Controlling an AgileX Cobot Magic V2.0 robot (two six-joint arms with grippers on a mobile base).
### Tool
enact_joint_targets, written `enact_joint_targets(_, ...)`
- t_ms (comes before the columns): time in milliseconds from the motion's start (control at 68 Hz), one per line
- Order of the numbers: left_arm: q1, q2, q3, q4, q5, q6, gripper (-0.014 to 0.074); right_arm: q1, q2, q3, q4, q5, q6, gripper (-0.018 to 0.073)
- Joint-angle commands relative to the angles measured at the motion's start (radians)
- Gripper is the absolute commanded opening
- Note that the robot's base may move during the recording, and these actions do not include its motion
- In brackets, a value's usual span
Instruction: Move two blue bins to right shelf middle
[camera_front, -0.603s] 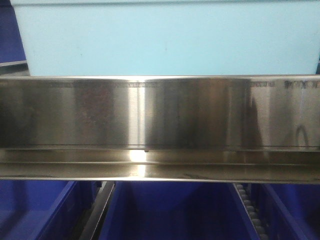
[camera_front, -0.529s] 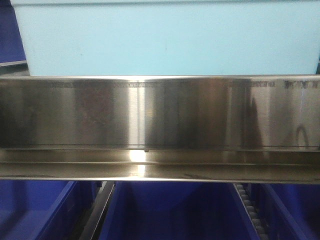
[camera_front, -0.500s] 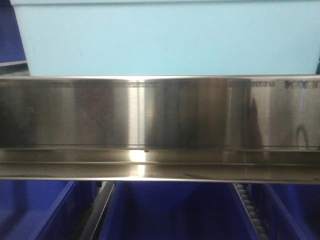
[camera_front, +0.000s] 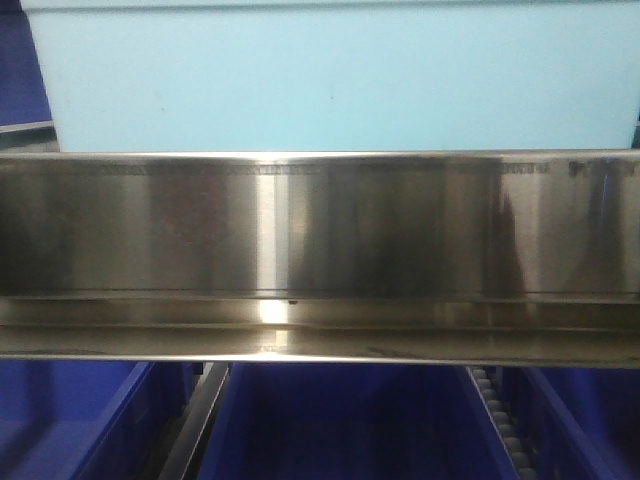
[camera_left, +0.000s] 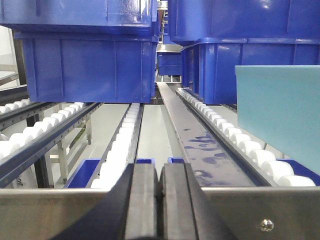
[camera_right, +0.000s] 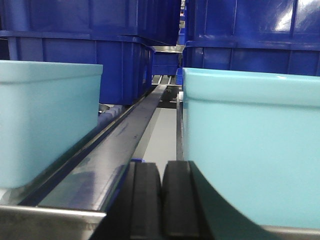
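A light sky-blue bin (camera_front: 330, 80) stands on the shelf right behind the shiny steel front rail (camera_front: 320, 250). In the right wrist view two light blue bins sit on the roller tracks, one at the left (camera_right: 45, 120) and one at the right (camera_right: 255, 145). My right gripper (camera_right: 161, 190) is shut and empty at the rail, in the gap between them. In the left wrist view my left gripper (camera_left: 159, 195) is shut and empty over the rail, with the corner of a light blue bin (camera_left: 280, 115) to its right.
Dark royal-blue bins (camera_left: 90, 65) stand further back on the roller tracks (camera_left: 122, 145) and stacked above. More dark blue bins (camera_front: 340, 425) sit on the level below the rail. A flat metal divider strip (camera_left: 195, 145) runs between the lanes.
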Motion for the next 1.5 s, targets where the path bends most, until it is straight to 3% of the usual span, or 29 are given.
enact_joint_targets(0,0.006,-0.004,-0.002,0.003,-0.026,0.002,-0.0111,0.004,-0.004,0.000,-0.005,-0.023,-0.005,-0.0162)
enact_joint_targets(456,0.006,-0.004,-0.002,0.003,-0.101,0.002,-0.0111,0.004,-0.004,0.000,-0.005,-0.060,-0.005,-0.0162)
enact_joint_targets(662,0.006,-0.004,-0.002,0.003,-0.236,0.002,-0.0111,0.004,-0.004,-0.024,-0.005,-0.084,-0.005,-0.0162)
enact_joint_targets(779,0.006,-0.004,-0.040,0.000,-0.198,0.002,-0.0111,0.004,-0.004,-0.130,-0.005,0.033,-0.005,-0.0162)
enact_joint_targets(882,0.006,-0.004,-0.121,0.000,-0.079,0.002,-0.0100,0.004,-0.004,-0.230,-0.005,0.147,-0.005,-0.0152)
enact_joint_targets(956,0.006,-0.004,-0.193,0.000,0.019,0.002,-0.0052,0.004,-0.004,-0.294,-0.005,0.195,-0.005,-0.0062)
enact_joint_targets(1014,0.006,0.009,-0.243,0.000,0.057,0.002,0.0021,0.004,-0.002,-0.334,-0.001,0.226,-0.005,0.0069)
enact_joint_targets(1117,0.006,0.071,-0.322,0.000,0.063,0.002,0.0184,0.004,0.026,-0.393,0.006,0.259,-0.005,0.0314)
enact_joint_targets(1205,0.006,0.146,-0.380,-0.003,0.063,0.002,0.0314,0.004,0.052,-0.426,0.006,0.262,-0.005,0.0451)
enact_joint_targets(1338,0.006,0.286,-0.453,-0.068,0.055,0.002,0.0407,0.004,0.107,-0.463,0.006,0.262,-0.005,0.0489)
enact_joint_targets(1485,0.006,0.424,-0.523,-0.119,0.069,0.002,0.0418,0.004,0.171,-0.508,0.006,0.270,-0.005,0.0487)
